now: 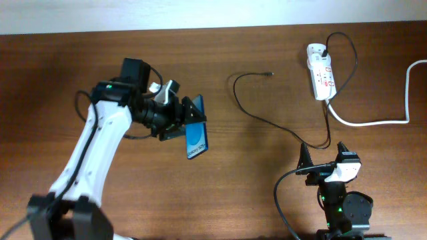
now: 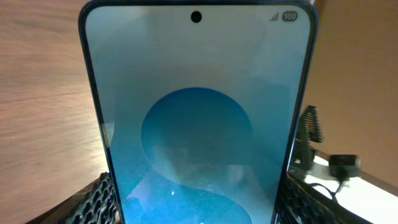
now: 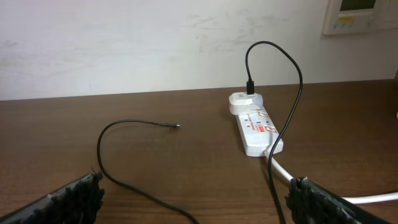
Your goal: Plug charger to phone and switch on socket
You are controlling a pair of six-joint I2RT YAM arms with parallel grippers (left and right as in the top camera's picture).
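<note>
Left gripper (image 1: 181, 119) clamped on the phone (image 1: 195, 137); right gripper (image 1: 323, 152) spread wide and empty.
Between the left fingers (image 2: 99, 200), the phone gripped by its long edges, blue screen lit and turned to the wrist camera, well left of the socket (image 1: 321, 79). Right fingers (image 3: 68, 200) apart, on the robot's side of the socket, near a bend of the charger (image 1: 280, 127). Charger's plug end seated at the socket's end away from the thick white cord (image 1: 373, 122); thin black cable looping out, then down and leftward; connector tip (image 1: 269, 74) lying free on the table (image 1: 233, 193), left of the socket, well apart from the phone.
</note>
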